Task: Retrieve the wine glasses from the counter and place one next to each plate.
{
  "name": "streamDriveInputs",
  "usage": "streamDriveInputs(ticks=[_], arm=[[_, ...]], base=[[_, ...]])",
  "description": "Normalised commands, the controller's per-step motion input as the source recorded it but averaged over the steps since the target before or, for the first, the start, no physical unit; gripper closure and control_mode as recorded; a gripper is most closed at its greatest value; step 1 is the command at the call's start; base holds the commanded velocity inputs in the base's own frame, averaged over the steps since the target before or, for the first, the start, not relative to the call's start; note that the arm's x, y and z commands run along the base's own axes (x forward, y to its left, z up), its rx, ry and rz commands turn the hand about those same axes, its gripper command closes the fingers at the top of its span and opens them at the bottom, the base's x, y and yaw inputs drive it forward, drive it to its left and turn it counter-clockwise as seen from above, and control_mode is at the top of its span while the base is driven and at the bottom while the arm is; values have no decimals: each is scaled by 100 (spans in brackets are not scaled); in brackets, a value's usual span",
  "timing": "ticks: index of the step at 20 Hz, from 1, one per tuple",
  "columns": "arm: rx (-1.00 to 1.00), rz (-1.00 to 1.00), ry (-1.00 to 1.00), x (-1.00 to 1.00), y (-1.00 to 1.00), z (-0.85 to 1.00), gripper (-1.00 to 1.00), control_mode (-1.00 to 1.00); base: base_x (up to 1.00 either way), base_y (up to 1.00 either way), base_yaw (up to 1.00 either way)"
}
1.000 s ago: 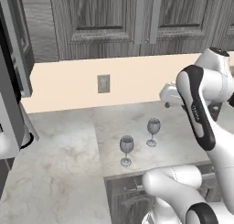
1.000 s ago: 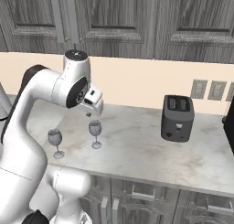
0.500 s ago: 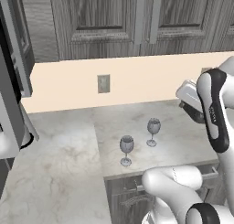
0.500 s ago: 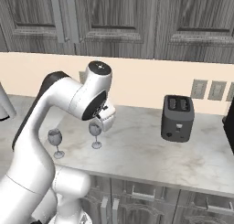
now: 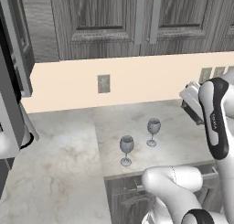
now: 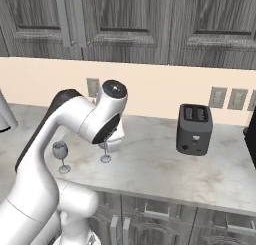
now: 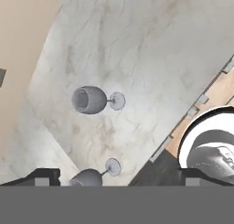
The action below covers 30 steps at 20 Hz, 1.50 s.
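- marble desk (image 5: 64, 168), dark cabinets above: two wine glasses (image 5: 153, 132) (image 5: 126, 150) upright near front edge.
- hand (image 7: 114, 175): spread wide, empty, above them.
- step: approach; next, descend onto nearer glass (image 7: 93, 100).

White arm arches up from the base, elbow bent high, wrist turned downward; the gripper (image 7: 116, 175) hangs with its two dark fingertips (image 7: 43, 176) spread wide apart, holding nothing
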Motion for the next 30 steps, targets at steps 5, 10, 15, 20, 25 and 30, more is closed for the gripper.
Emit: streamDriveInputs(ticks=[5, 10, 15, 20, 25, 30], arm=[[26, -26, 0, 9, -13, -39, -100, -100], [37, -11, 0, 20, -10, -48, -100, -100], [26, -1, 0, 25, -9, -31, -100, -100], [15, 4, 9, 46, -12, -30, -100, -100], [15, 13, 9, 40, -25, -37, -100, -100], [11, 17, 3, 56, -17, -32, -100, -100]], base=[[0, 0, 0], [0, 0, 0], [0, 0, 0], [0, 0, 0], [0, 0, 0], [0, 0, 0]])
